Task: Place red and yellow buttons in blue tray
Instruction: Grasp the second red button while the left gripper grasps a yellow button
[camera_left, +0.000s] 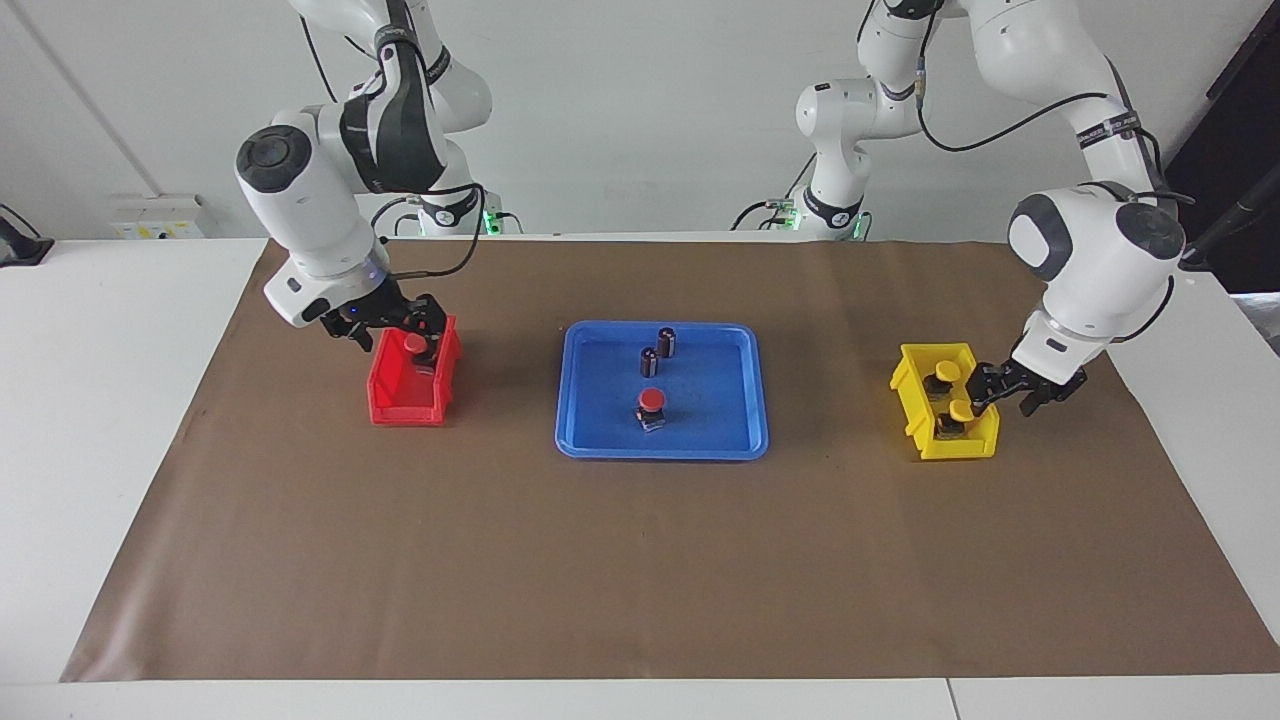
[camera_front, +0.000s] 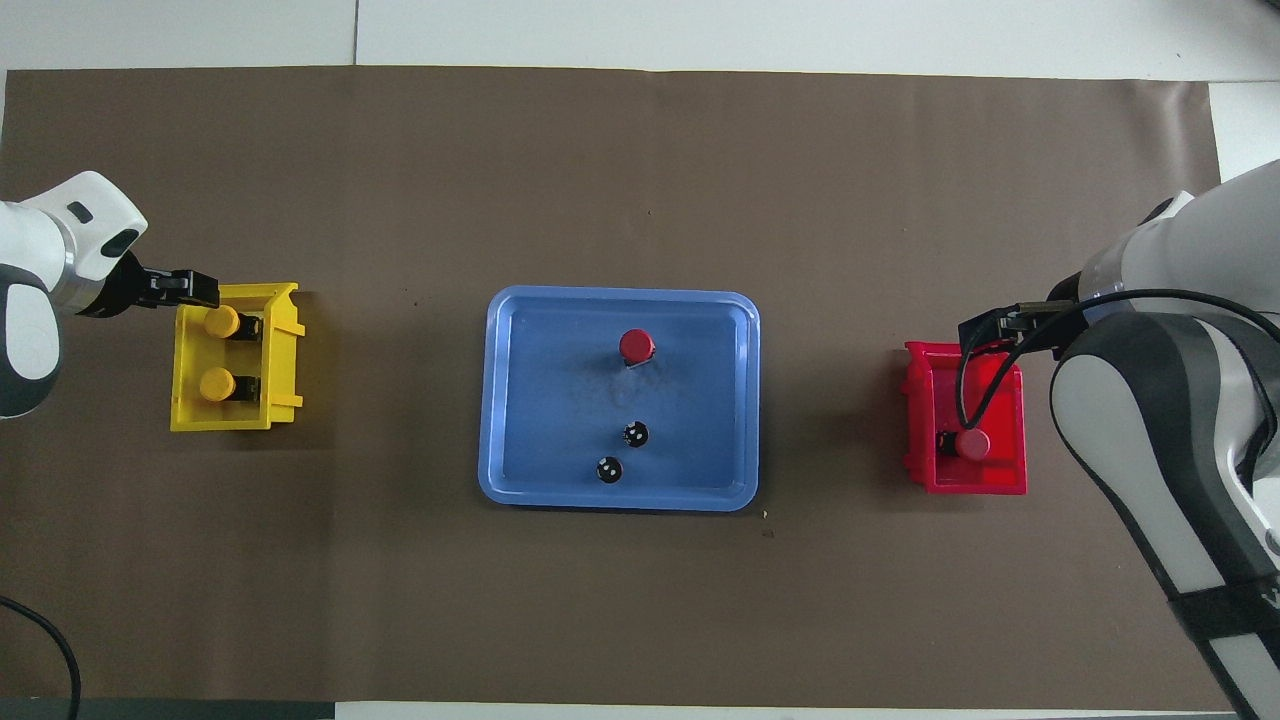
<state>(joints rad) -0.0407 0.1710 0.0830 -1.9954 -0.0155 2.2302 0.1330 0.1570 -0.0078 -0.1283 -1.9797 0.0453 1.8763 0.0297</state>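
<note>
Buttons are split three ways: one red button (camera_left: 651, 401) stands in the blue tray (camera_left: 745, 440) at the middle of the brown mat (camera_left: 640, 570), beside two dark cylinders (camera_left: 658, 351). Another red button (camera_left: 414, 345) sits in the red bin (camera_left: 400, 400) toward the right arm's end, with the right gripper (camera_left: 385, 325) spread over it. Two yellow buttons (camera_left: 948, 390) lie in the yellow bin (camera_left: 915, 400), where the left gripper (camera_left: 1000, 390) reaches; its fingers are open and pinch nothing.
</note>
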